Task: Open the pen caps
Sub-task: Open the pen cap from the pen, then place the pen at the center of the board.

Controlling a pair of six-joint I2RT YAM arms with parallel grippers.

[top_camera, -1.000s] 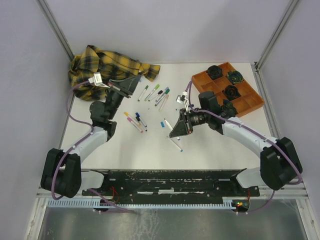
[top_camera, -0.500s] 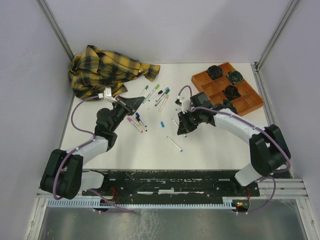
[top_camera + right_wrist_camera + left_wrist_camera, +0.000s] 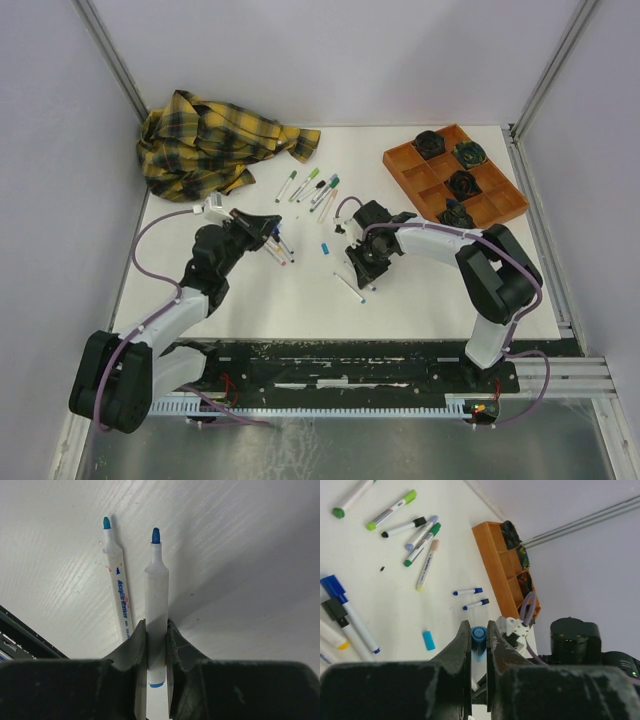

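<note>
**Ana:** What is the left gripper [image 3: 478, 631] doing?

**Ben:** Its two fingers are squeezed tight on a blue cap [image 3: 478, 644]. The cap sticks out between them, up over the table [image 3: 450, 560].

**Ana:** And the right gripper [image 3: 156, 630]?

**Ben:** It is clamped on a pen [image 3: 156, 587]. That pen has no cap on. Its blue tip pokes out in front, low over the table. I cannot tell if it touches.

**Ana:** Is anything next to it?

**Ben:** Yes. A second pen [image 3: 117, 577] lies flat on the table just beside it. It has no cap either, and its tip is blue-green.

**Ana:** Where are the other caps?

**Ben:** One loose cap [image 3: 326, 247], light blue, lies on the table between the two grippers. The rest sit on pens. A bunch of capped pens [image 3: 312, 186] lies at the far middle of the table. Their caps are green, black and pale purple. The near pens [image 3: 277, 245] lie right by the left gripper, and one has a dark blue cap.

**Ana:** What else is there?

**Ben:** An orange tray [image 3: 400, 172] sits at the far right, with dark things [image 3: 461, 182] in its boxes. A yellow checked cloth [image 3: 215, 140] is bunched up in the far left corner.
</note>
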